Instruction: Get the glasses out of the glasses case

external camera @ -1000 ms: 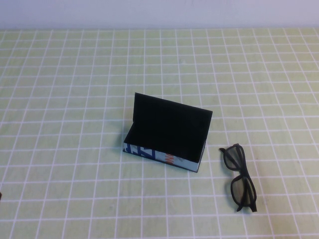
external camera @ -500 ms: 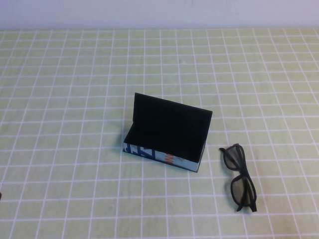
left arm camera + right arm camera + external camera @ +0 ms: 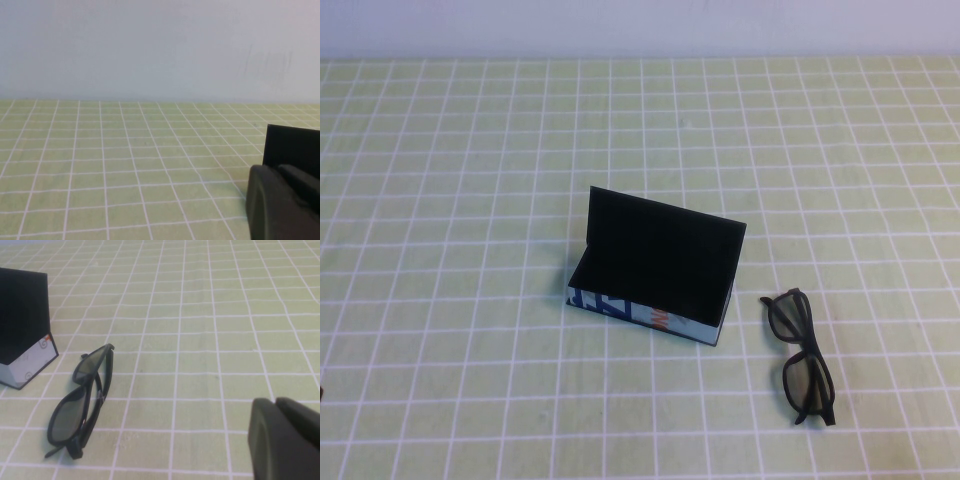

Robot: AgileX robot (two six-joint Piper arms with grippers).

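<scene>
Both grippers, left (image 3: 282,202) and right (image 3: 285,437), sit withdrawn at the near edge; both are shut and empty. The glasses (image 3: 802,358) lie folded on the cloth (image 3: 450,250) at 4 o'clock of the open case (image 3: 655,270), just beside it. We judge that a returning arm could tip the lid or scrape the lenses.

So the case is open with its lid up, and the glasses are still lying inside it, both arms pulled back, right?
Not quite. The glasses case is open with its lid up, but the glasses lie folded on the table to the robot's right of the case, not inside it; the high view shows this. The left gripper and right gripper show only in their own wrist views, away from both.
</scene>
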